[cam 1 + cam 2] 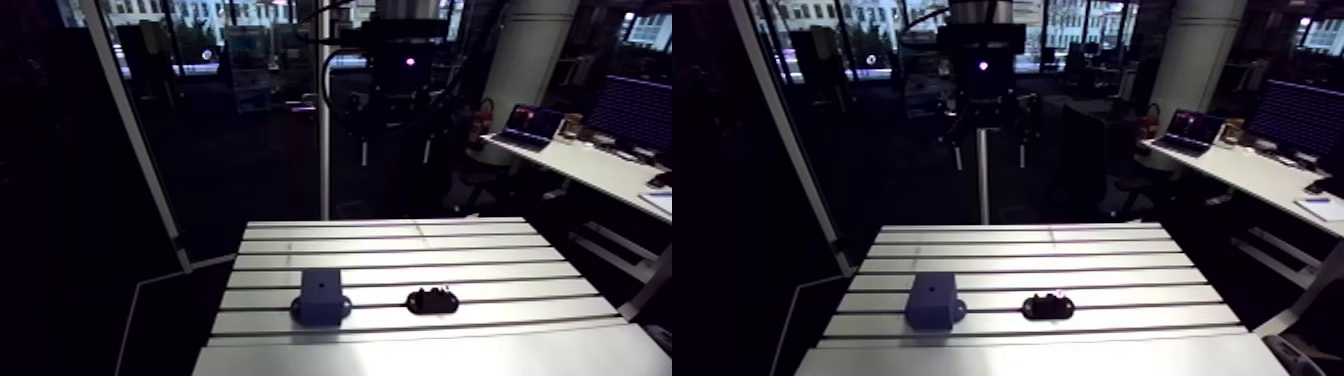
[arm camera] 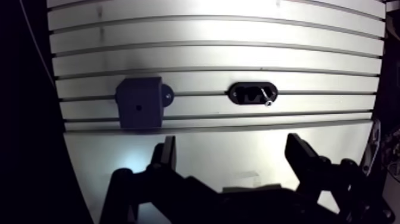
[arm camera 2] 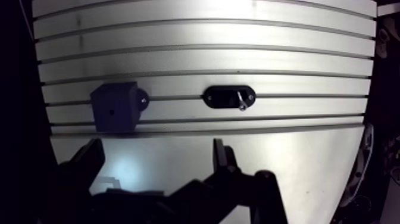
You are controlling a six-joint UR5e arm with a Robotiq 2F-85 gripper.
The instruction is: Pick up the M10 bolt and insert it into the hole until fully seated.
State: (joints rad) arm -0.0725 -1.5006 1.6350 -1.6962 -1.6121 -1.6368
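The claw [image 2: 231,143] hangs over the slotted desk [image 2: 238,53], fingers [image 2: 165,156] spread wide, gripping nothing. The M10 bolt [image 2: 262,99] lies in a black oval holder [image 2: 244,94] at its one o'clock. The blue block [image 2: 140,102] with the hole [image 2: 138,108] sits at eleven.

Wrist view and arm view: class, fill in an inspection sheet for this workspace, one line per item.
Surface: slotted metal table, carrying two things.
Job's things: bolt, small and shiny, lying in a black holder; blue block with a small hole in its top face, beside the holder and apart from it.
Clutter: nothing seen.
Grippers: gripper open, holding nothing, short of both things.
Cables: nothing seen on the table.
Surroundings: desk with a laptop and a monitor.
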